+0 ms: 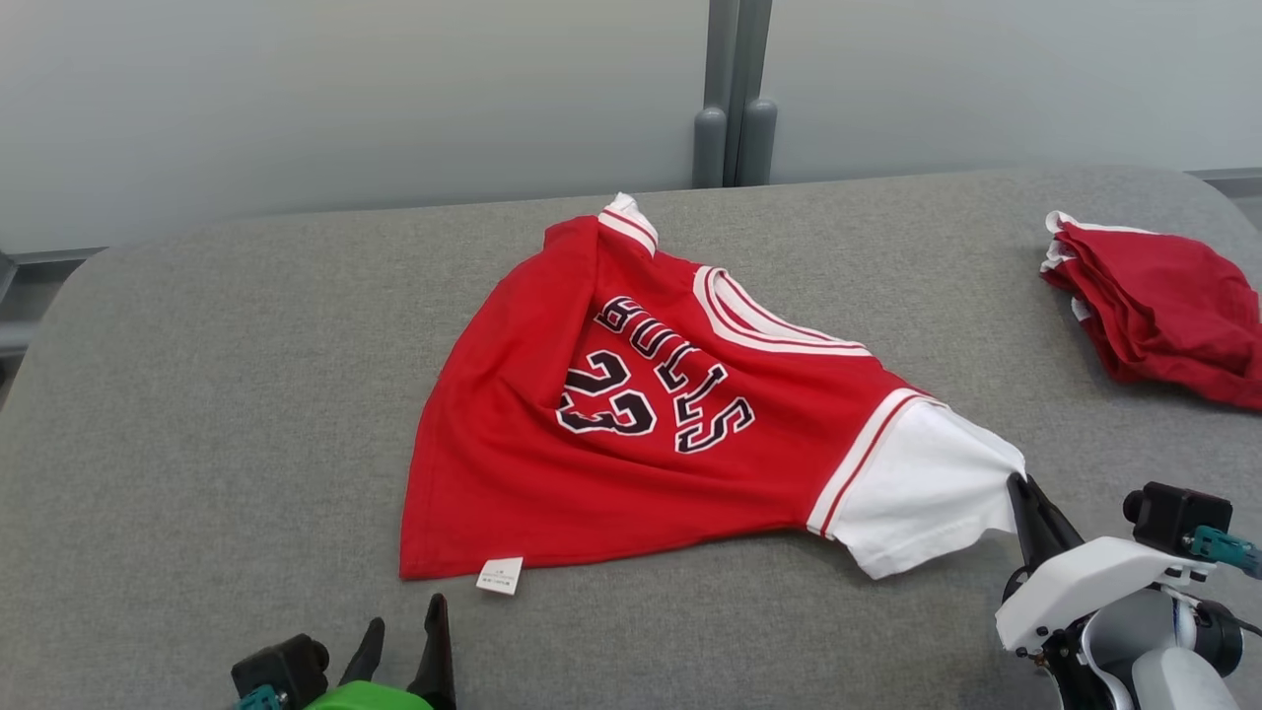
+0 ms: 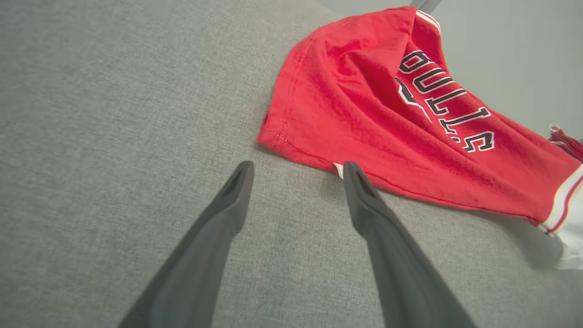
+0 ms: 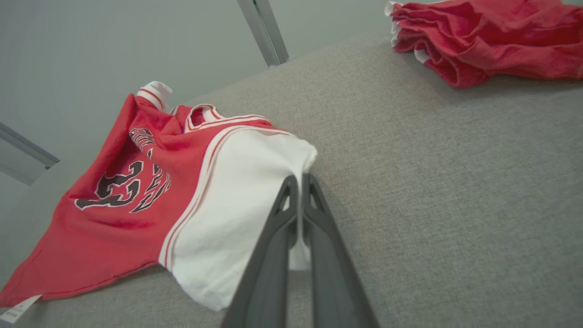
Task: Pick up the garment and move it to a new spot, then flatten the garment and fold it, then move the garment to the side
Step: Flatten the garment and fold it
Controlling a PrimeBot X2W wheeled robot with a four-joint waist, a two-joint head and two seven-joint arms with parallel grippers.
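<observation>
At centre of the grey padded surface (image 1: 197, 414) lies the garment (image 1: 592, 444), a red jersey w/ black lettering, face up but rumpled: far shoulder folded over, body creased diag., so not flat yet. Over at its near-right end the right gripper (image 3: 298, 182) has both fingers pressed together on the outer edge of the white sleeve (image 1: 917, 493), cloth pinched btwn them. It's a corner hold, prob. so the sleeve can be drawn outward & wrinkles pulled out w/o bunching the body. By the near hem the left gripper (image 2: 297, 166) sits low, fingers spread apart, nothing in them, one tip just beside the small white label (image 1: 500, 575); it looks staged to take that hem as the opposite anchor. Judging by this, the flattening step is in hand, folding not begun. Well apart at far right lies a second red pile (image 1: 1163, 306), likely kept clear so it doesn't get dragged along.
</observation>
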